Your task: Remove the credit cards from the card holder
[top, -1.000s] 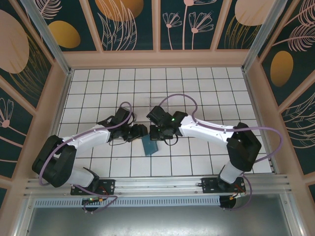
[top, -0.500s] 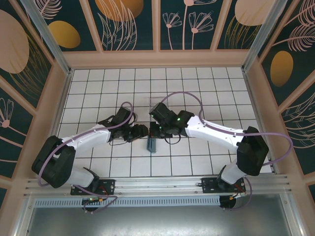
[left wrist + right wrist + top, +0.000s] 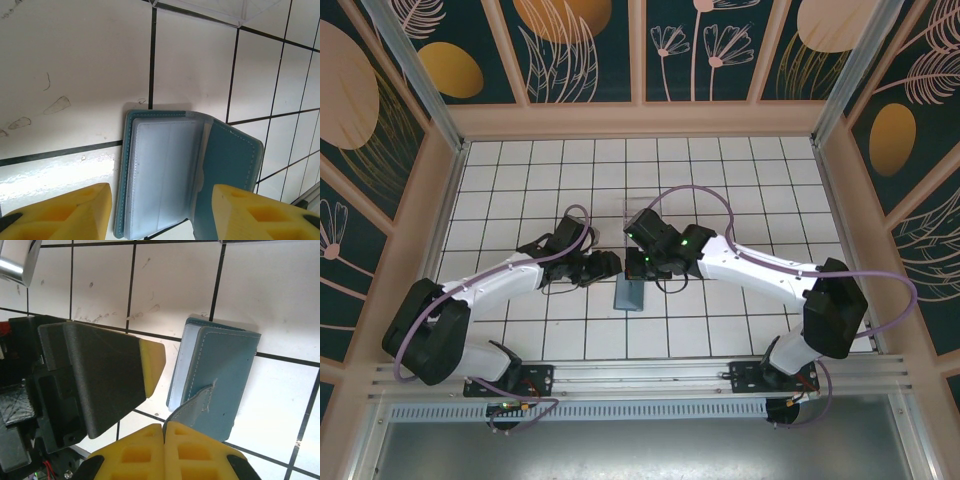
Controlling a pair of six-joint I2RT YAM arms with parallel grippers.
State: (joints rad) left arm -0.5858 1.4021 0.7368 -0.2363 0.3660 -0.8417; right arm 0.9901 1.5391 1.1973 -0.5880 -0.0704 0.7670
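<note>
Where the arms meet mid-tabletop [image 3: 520, 180], top view, the teal card holder [image 3: 629, 294] lies at 6 o'clock of their tips — left end effector [image 3: 606, 266] at 9 o'clock of the right end effector [image 3: 639, 271]. Left wrist: holder spread open, pale sleeves up, cover raised at 3 o'clock; left fingers [image 3: 75, 210] roughly half apart, empty, straddling its near end. Right wrist: right fingers [image 3: 145, 455] pressed together, pinching the holder's flap — left fingertip [image 3: 152, 357] at 9 o'clock of the holder.

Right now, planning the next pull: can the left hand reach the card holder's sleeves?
Probably yes: the left hand hangs open over the card holder, whose sleeves lie uncovered; the right hand pinches its tab.
</note>
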